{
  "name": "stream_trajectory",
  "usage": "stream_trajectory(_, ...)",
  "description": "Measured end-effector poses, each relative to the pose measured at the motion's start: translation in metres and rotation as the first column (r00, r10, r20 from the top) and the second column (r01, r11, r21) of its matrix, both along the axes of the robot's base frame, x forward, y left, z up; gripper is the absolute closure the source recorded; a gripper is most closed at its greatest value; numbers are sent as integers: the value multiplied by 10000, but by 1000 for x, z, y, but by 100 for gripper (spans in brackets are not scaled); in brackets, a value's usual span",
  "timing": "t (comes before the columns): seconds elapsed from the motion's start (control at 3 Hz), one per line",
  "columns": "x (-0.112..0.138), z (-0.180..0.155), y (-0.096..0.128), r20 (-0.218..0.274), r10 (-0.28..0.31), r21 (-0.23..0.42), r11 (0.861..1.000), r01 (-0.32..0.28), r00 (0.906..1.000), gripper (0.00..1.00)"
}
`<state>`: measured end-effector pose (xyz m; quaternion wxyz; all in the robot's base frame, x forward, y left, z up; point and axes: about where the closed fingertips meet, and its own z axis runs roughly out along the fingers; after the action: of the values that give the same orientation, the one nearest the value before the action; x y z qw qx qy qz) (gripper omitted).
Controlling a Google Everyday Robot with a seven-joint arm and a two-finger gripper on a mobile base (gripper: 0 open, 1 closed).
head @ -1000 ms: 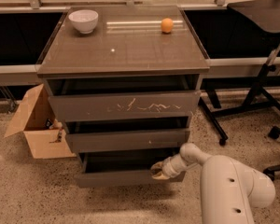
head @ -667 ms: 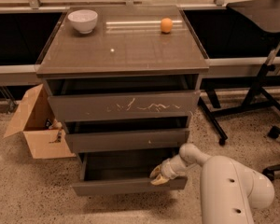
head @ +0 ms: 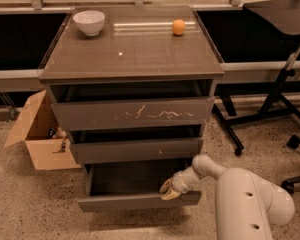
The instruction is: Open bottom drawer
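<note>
The bottom drawer of the grey-brown cabinet is pulled out toward me, showing its dark grey inside. Its slim flat front is plain. My gripper sits at the drawer's right end, on the top edge of the front, with my white arm reaching in from the lower right. The middle drawer and the top drawer with white scratch marks are partly pulled out.
A white bowl and an orange sit on the cabinet top. An open cardboard box stands on the floor to the left. A black chair base stands to the right.
The bottom drawer has slid further out toward me, and my gripper has moved with its front edge.
</note>
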<state>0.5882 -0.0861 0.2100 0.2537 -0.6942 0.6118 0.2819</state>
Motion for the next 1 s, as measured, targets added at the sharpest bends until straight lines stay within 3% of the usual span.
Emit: stream_trajectory(1.0, 0, 0, 0, -1, 1, 1, 10000, -1, 10000, 6)
